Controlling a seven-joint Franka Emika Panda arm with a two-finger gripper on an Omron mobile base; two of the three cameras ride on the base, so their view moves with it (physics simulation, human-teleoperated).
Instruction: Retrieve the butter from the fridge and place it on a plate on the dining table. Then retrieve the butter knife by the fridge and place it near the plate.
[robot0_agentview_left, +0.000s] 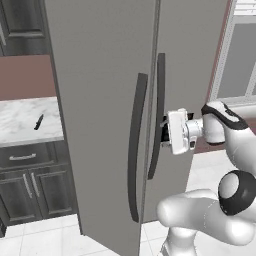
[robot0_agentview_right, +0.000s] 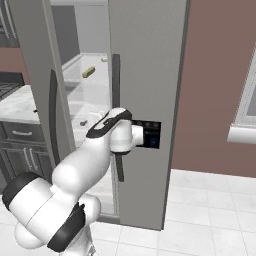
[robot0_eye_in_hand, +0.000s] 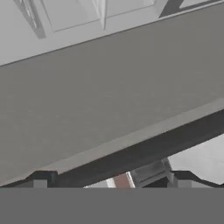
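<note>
Rightward, butter (robot0_agentview_right: 88, 72) shows; leftward, butter knife (robot0_agentview_left: 38, 121).

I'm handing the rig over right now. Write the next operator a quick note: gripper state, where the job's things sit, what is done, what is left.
Gripper: open, by the free edge of the tall grey stainless-steel fridge's left door, holding nothing.
Left door stands partly open.
Small pale yellow-green butter stick: on a white inner shelf, seen through the gap.
Slim dark butter knife: lying on the marble kitchen counter left of the fridge.
Done: nothing moved yet.
Left: take out the butter, put it on the plate at the dining table, then bring the knife.
</note>
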